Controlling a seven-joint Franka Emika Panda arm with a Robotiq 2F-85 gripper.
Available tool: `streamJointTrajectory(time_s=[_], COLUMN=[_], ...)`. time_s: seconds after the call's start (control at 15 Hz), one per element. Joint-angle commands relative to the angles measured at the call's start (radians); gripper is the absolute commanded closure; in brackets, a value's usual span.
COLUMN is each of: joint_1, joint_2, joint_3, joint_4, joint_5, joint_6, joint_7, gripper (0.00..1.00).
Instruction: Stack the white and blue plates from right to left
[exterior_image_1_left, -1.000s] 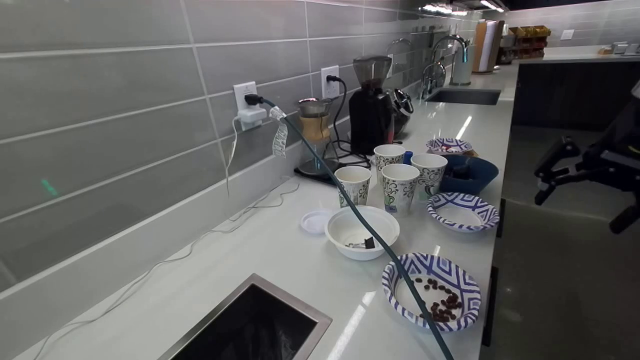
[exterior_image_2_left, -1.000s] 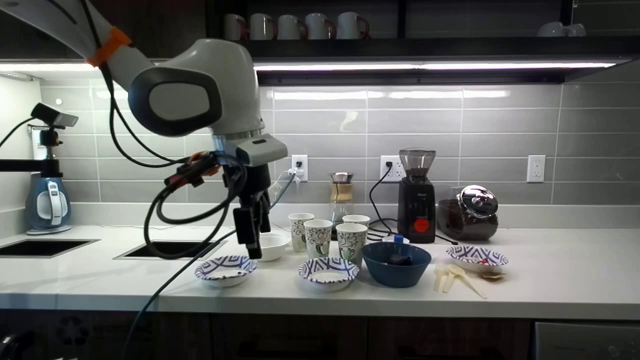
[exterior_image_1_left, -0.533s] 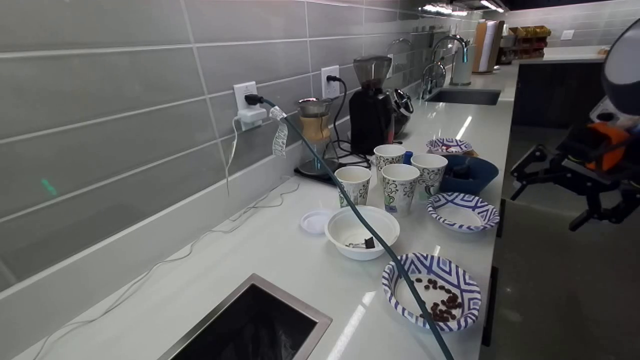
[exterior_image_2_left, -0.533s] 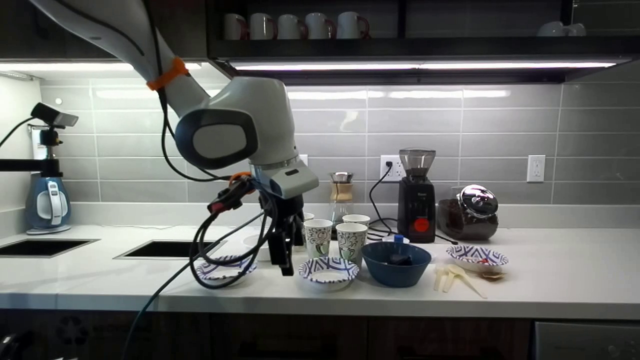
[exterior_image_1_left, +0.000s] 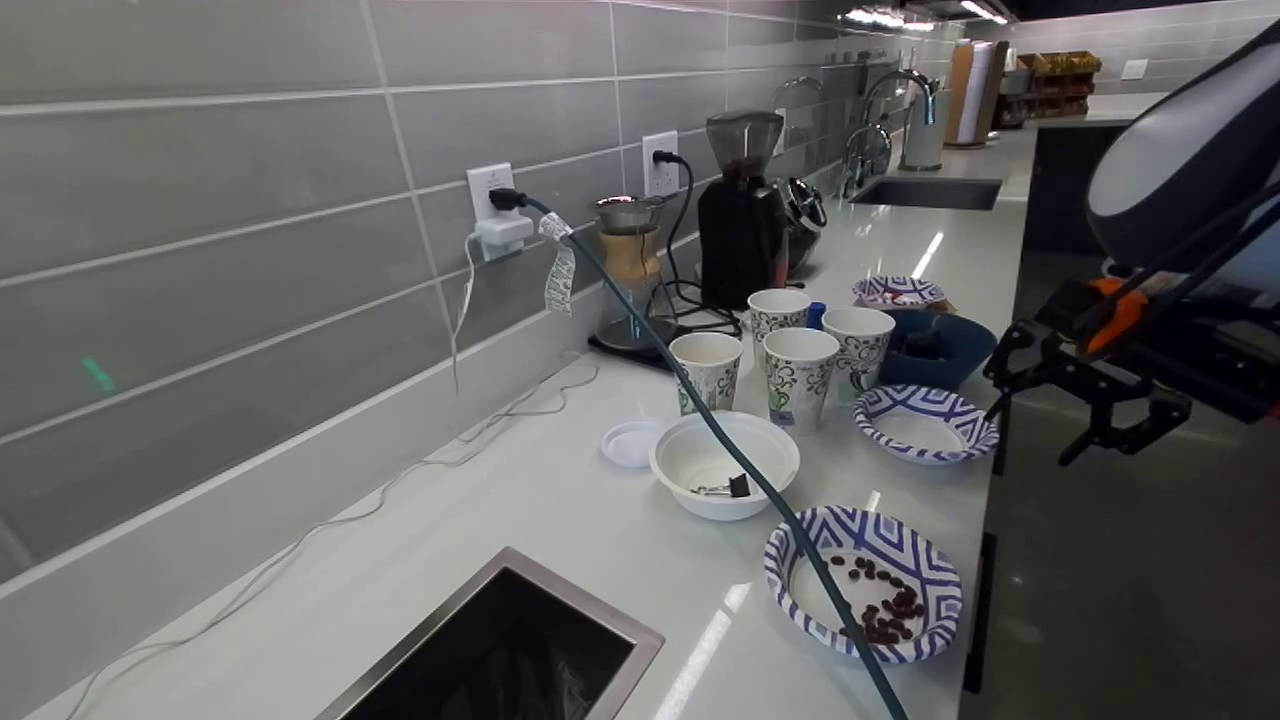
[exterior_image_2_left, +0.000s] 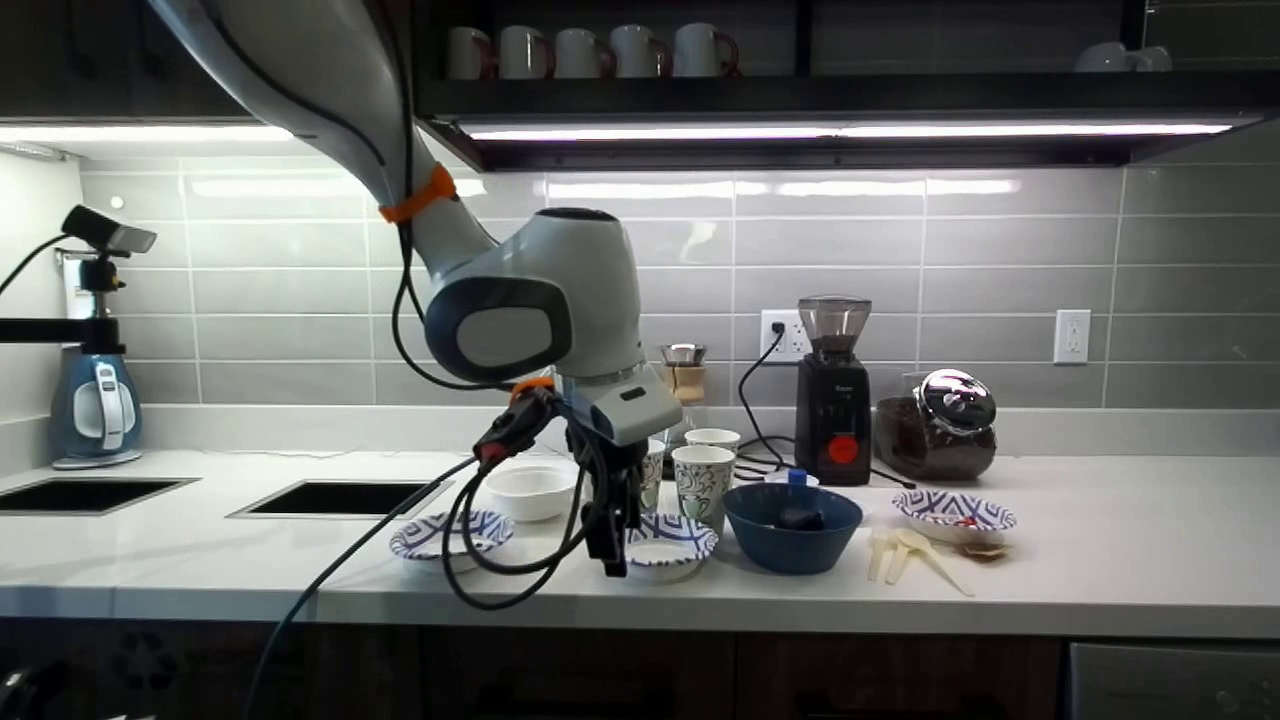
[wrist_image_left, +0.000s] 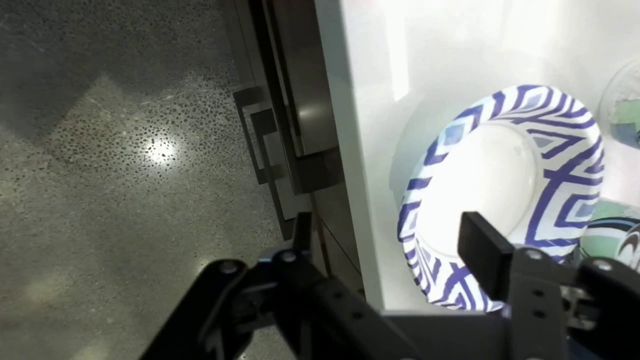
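Three round plates with a white centre and blue-and-white patterned rim lie on the counter. One plate holds dark beans. An empty plate is in the middle and fills the right of the wrist view. A third plate, with small red items, lies beyond the blue bowl. My gripper is open and empty beside the middle plate. In the wrist view, one finger overlaps this plate and the other is past the counter edge; contact cannot be told.
A dark blue bowl stands beside the middle plate. Several patterned paper cups and a white bowl with a binder clip stand behind. A green cord crosses in front of the bean plate. Pale utensils lie on the counter.
The arm has moved right and down in an exterior view, from above the bean plate's side to the middle plate. The gripper has stayed open. The plates have not moved.
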Motion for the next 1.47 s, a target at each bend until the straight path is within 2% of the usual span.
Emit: streamJointTrajectory(time_s=[0.0,0.2,0.4,0.47,0.67,0.8,1.13,1.27,1.4], joint_1=[0.019,0.022,0.021,0.018,0.019,0.018,0.03,0.024,0.019], joint_2=[0.079,0.119,0.146,0.15,0.146,0.136,0.06,0.0,-0.069], joint_3=[-0.003,-0.003,0.003,0.01,0.019,0.032,0.048,0.052,0.049], joint_4=[0.061,0.083,0.099,0.104,0.11,0.111,0.08,0.053,0.019], joint_5=[0.062,0.045,0.053,0.066,0.068,0.089,0.097,0.128,0.212], joint_6=[0.044,0.065,0.078,0.07,0.058,0.047,-0.051,-0.111,-0.153], joint_7=[-0.04,-0.032,-0.048,-0.062,-0.081,-0.103,-0.114,-0.166,-0.266], gripper=[0.56,0.72,0.97,1.0,0.98,1.0,1.0,1.0,1.0])
